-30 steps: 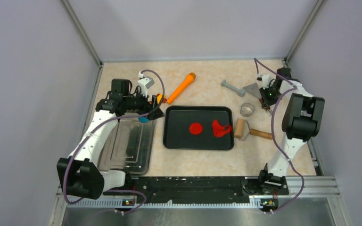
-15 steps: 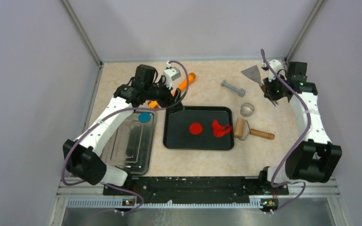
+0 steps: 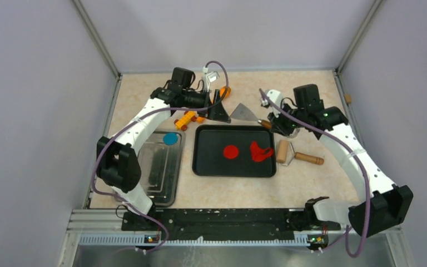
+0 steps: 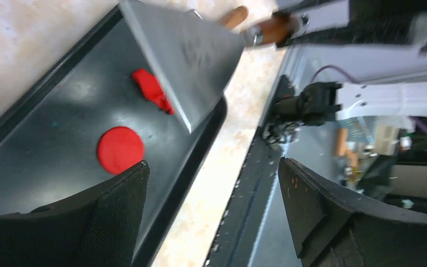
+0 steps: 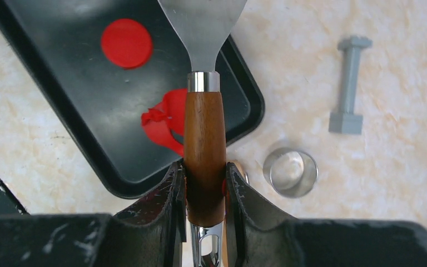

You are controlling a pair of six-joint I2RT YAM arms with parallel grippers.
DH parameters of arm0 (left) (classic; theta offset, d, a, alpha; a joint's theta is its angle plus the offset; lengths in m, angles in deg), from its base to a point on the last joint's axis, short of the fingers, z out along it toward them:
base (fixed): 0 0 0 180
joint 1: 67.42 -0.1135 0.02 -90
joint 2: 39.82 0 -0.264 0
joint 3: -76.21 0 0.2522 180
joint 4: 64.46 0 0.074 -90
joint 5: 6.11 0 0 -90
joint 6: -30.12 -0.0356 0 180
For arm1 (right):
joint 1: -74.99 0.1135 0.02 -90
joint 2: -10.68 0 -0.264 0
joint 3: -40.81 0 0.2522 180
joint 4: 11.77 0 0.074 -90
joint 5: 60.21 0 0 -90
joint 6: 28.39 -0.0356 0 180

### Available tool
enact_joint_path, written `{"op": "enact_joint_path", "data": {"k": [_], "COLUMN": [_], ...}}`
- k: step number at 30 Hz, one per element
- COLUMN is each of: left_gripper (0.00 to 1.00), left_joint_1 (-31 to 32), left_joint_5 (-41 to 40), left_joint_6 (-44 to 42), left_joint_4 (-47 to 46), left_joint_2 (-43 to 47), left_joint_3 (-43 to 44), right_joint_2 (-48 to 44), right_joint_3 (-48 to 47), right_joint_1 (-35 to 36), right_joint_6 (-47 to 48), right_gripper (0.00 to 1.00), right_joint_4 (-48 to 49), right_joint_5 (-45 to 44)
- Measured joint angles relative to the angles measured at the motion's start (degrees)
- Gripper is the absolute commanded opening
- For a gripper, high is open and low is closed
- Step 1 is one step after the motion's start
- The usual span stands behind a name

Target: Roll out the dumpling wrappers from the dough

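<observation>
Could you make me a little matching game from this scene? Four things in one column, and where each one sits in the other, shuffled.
Things:
1. scraper
2. round red dough disc
3. blue disc
4. wooden roller

Places:
A. on the silver tray
B. gripped by the right pincer
C. on the black tray
D. on the table, beside the black tray

Pairs: 1-B, 2-C, 3-A, 4-D

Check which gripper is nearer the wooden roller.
Right. The right gripper, shut on the scraper, is just behind the roller; the left gripper is beyond the black tray's far edge, well to the left.
</observation>
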Motion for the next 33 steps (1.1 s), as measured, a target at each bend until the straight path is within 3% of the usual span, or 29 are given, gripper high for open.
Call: {"op": "enact_joint_path", "data": {"k": [4,11,23,27,33], "left_gripper": [0.9,0.91,0.87,0.87,0.88], "left_joint_1": [-2.3,-5.2,-7.5,-8.9,-10.2], "left_joint_5": [6.5,9.9,10.4,10.2,8.7], "left_joint_6": [11.7,23.2,29.9,28.5,19.7], "left_joint_4": [-8.0,-14.5,-20.5,-20.1,-14.4], "left_joint_2": [-1.9,-3.5,-7.2,-6.6,-2.3], "left_joint_3": [-3.1,-7.8,-15.3,-16.5,-16.2], "right_joint_2": [0.0,1.0,5.7,8.8,16.7], "right_joint_3": [0.9,0.9,-0.8,-1.8,-7.0], "right_joint_1": [5.4,8.6,11.6,10.4,4.2], "right_joint_6": [2.6,4.2,4.1,4.1,7.8], "right_gripper": [0.0,0.0,0.01,0.38,0.62], "right_joint_4": [0.5,2.5,4.8,3.2,-6.5], "right_joint_5": [-1.3,-3.6,-6.1,-5.1,-1.2]}}
